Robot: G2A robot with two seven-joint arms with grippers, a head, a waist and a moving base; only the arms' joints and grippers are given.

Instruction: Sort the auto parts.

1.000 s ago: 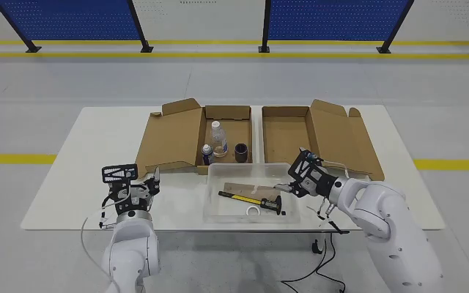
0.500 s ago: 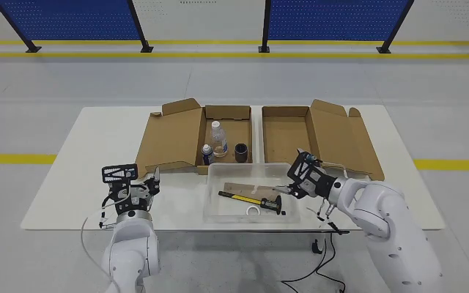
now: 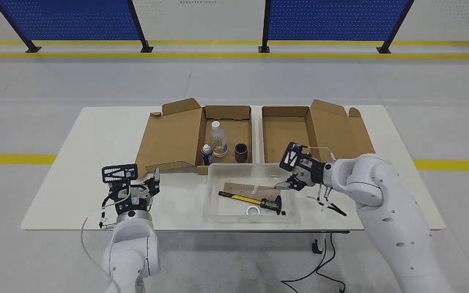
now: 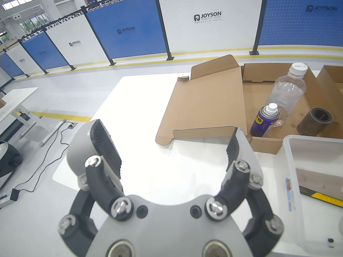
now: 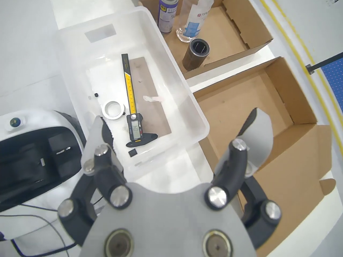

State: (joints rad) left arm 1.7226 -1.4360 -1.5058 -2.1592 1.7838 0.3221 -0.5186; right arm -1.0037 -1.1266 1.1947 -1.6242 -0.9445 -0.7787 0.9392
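Top view: a clear bin (image 3: 213, 192) sits at the front middle of the desk (image 3: 73, 146), holding a digital caliper (image 3: 249, 199) and a metal ring (image 3: 253, 211). Behind it, the left cardboard box (image 3: 176, 139) holds a water bottle (image 3: 217, 138), a spray can (image 3: 207, 154) and a dark cylinder (image 3: 242, 152). The right cardboard box (image 3: 284, 139) lies beside it.

Left wrist view: the left jaws stand wide open, gripping nothing, above bare desk near the left box's flap.

Right wrist view: the right jaws are spread open and empty, above the bin's edge next to the right cardboard box.
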